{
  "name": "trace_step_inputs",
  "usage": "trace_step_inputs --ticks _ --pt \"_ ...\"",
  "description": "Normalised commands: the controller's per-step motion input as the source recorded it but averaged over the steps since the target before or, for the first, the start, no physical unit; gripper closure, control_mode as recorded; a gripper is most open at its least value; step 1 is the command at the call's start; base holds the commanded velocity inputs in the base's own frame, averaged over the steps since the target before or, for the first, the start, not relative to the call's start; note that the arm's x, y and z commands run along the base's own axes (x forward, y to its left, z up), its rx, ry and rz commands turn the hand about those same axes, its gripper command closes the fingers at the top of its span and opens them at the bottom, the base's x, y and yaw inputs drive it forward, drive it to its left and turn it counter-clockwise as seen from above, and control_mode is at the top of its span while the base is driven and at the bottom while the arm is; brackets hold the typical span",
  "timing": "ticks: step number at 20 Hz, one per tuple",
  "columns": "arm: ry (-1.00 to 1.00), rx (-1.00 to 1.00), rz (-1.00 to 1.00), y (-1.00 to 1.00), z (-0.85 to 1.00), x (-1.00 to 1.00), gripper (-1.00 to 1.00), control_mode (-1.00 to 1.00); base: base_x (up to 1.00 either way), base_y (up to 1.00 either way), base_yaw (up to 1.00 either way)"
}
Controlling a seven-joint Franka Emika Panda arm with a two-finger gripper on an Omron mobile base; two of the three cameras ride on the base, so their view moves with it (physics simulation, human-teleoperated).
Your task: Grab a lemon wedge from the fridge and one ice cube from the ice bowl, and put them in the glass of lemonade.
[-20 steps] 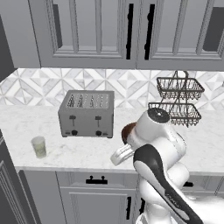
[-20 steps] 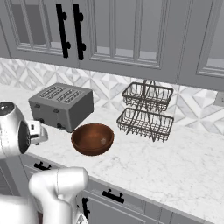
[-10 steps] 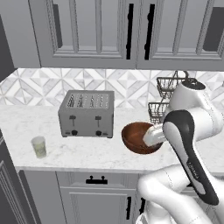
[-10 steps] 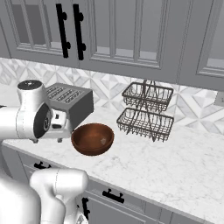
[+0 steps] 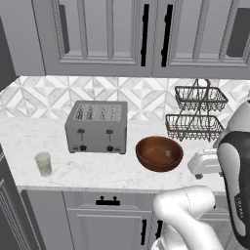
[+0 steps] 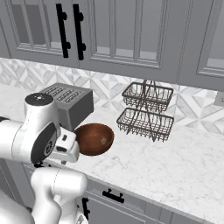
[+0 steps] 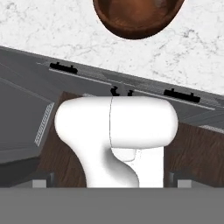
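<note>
The arm has swung right, clearing the ice bowl (image 5: pixel 159 153); its gripper (image 7: pixel 111 178), jaws spread wide and empty, looks down just short of it. Left of the bowl stands the toaster (image 5: pixel 97 127), farther left the glass of lemonade (image 5: pixel 43 163) (ice next, likely).

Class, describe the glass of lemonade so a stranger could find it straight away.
Start at the silver toaster on the white marble counter. Look to its left, near the counter's front edge: the glass of lemonade stands there alone. It is the small clear tumbler of pale yellow-green liquid, unlike the wide reddish-brown bowl on the toaster's right.
</note>
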Motion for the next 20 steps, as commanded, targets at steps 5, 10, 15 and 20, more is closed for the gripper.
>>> trace_step_inputs --ticks 5,10,15,20 --pt "-0.03 0.00 -0.07 -0.04 0.22 -0.04 -1.00 -1.00 0.00 0.00 0.00" --pt "0.00 0.00 0.00 0.00 0.00 0.00 -1.00 1.00 -0.03 0.00 0.00" --pt "0.00 0.00 0.00 0.00 0.00 0.00 -1.00 1.00 -0.96 -0.01 0.00" --pt "0.00 0.00 0.00 0.00 0.00 0.00 -1.00 1.00 -0.73 0.25 0.55"
